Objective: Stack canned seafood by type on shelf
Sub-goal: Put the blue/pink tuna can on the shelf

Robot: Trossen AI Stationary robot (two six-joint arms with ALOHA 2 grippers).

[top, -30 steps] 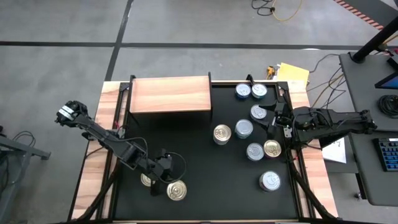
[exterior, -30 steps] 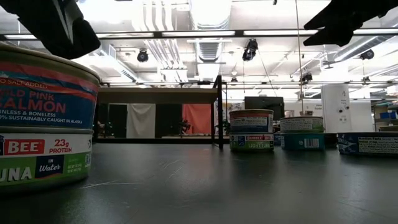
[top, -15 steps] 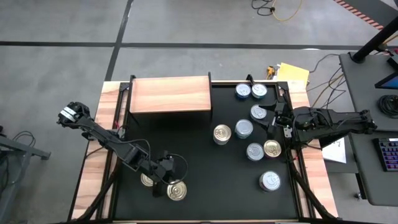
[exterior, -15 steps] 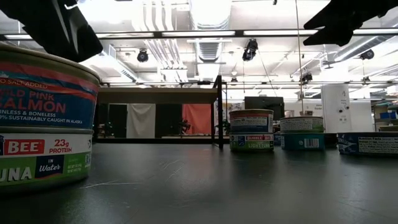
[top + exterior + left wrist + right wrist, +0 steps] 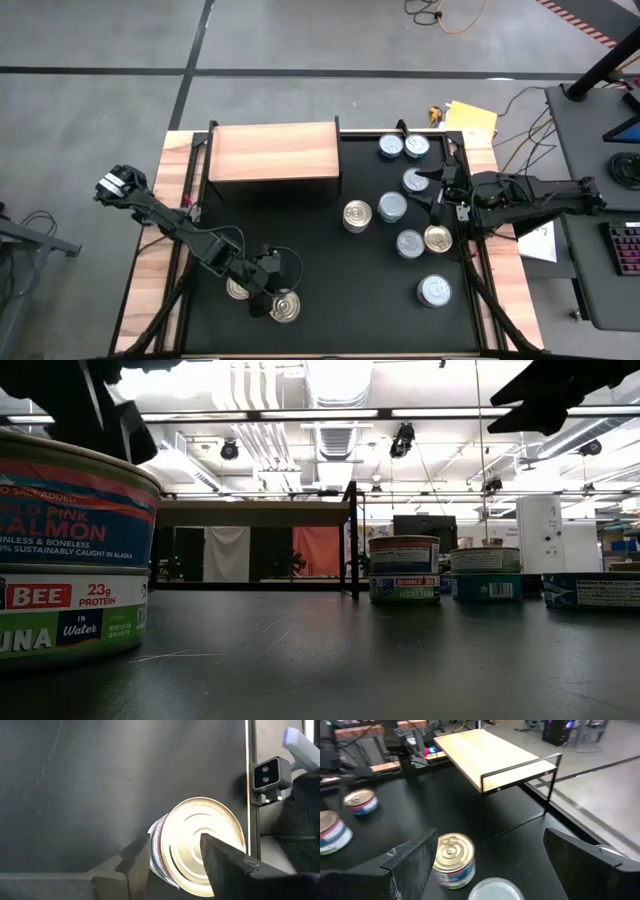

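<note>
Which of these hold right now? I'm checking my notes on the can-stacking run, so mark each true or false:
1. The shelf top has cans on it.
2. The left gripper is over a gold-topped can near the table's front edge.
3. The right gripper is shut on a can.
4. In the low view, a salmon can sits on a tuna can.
1. False. The shelf has a bare top; all cans are on the black table.
2. True. The left gripper is over the gold-topped can, one finger across its lid.
3. False. The right gripper is open and holds nothing, among the cans on the right.
4. True. The salmon can sits on the tuna can.
</note>
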